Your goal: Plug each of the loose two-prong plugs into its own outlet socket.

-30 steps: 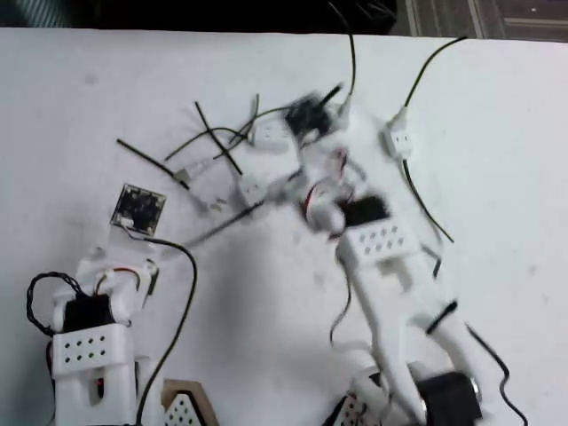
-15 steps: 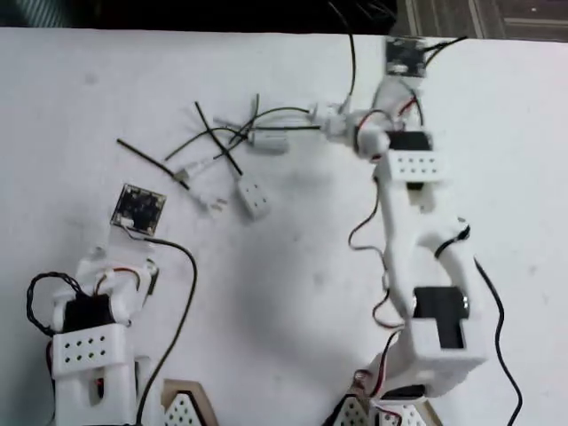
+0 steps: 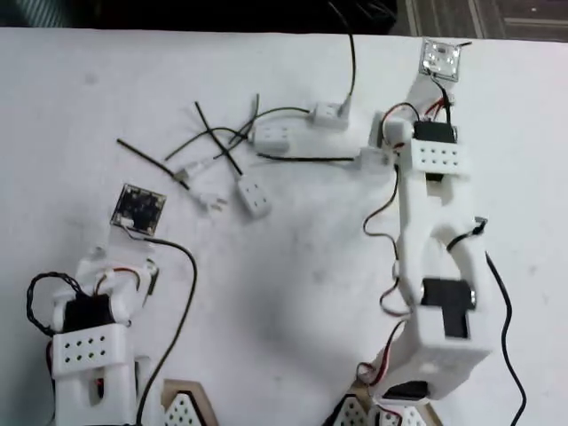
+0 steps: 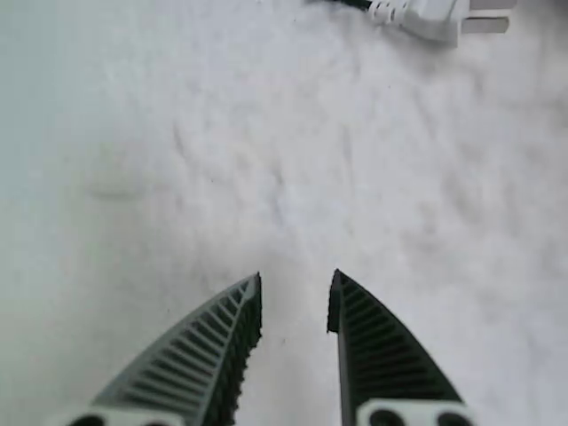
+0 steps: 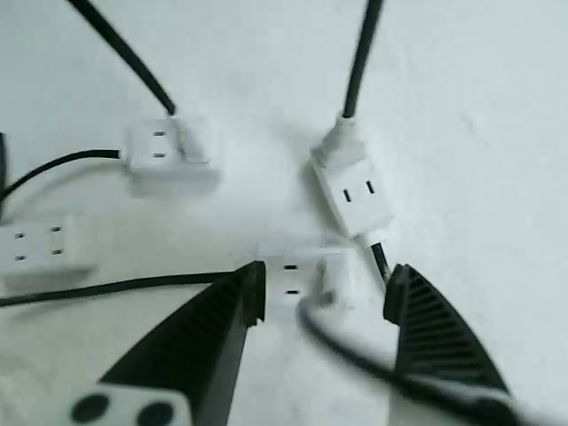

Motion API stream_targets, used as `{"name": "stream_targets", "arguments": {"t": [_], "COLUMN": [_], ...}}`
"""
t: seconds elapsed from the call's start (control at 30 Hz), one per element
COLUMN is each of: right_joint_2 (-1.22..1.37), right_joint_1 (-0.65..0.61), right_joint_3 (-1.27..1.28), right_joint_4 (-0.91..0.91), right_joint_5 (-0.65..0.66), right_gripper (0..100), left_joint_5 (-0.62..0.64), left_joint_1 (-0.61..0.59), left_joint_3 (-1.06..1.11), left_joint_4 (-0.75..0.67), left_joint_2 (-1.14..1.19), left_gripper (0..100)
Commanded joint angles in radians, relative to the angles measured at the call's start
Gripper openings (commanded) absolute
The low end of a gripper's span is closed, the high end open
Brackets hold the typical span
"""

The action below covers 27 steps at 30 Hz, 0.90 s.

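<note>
Left wrist view: the left end effector [image 4: 295,286] hangs released over the surface [image 4: 133,133], a loose plug [image 4: 435,16] at upper right. Right wrist view: the right end effector [image 5: 326,277], released, straddles a socket [image 5: 291,275] at lower centre. The plug looks light, rigid, slippery; pinch its body, prongs clear.

Jaws spread on the right gripper [image 5: 325,286], a white socket [image 5: 293,277] between the fingertips, with a black cable [image 5: 133,284] running to it. From the gripper: second socket [image 5: 357,193] at 1 o'clock, third socket [image 5: 164,151] at 11, fourth socket [image 5: 37,248] at 9. All lie on the white table [image 5: 497,133].
</note>
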Motion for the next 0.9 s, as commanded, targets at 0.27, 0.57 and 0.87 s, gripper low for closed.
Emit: {"name": "stream_targets", "arguments": {"t": [0.27, 0.57, 0.87], "right_joint_2": [-0.068, 0.162, 0.312], "right_joint_1": [-0.417, -0.595, -0.598], "right_joint_3": [-0.035, -0.051, -0.052], "right_joint_4": [0.239, 0.137, -0.036], "right_joint_5": [0.135, 0.135, 0.135], "right_gripper": [26.9, 31.0, 30.9], "left_joint_5": [0.003, 0.003, 0.003], "left_joint_1": [0.004, 0.004, 0.004], "left_joint_3": [-0.005, -0.005, -0.005], "left_joint_4": [-0.017, -0.017, -0.017], "left_joint_2": [-0.019, -0.019, -0.019], "left_gripper": [14, 14, 14]}}
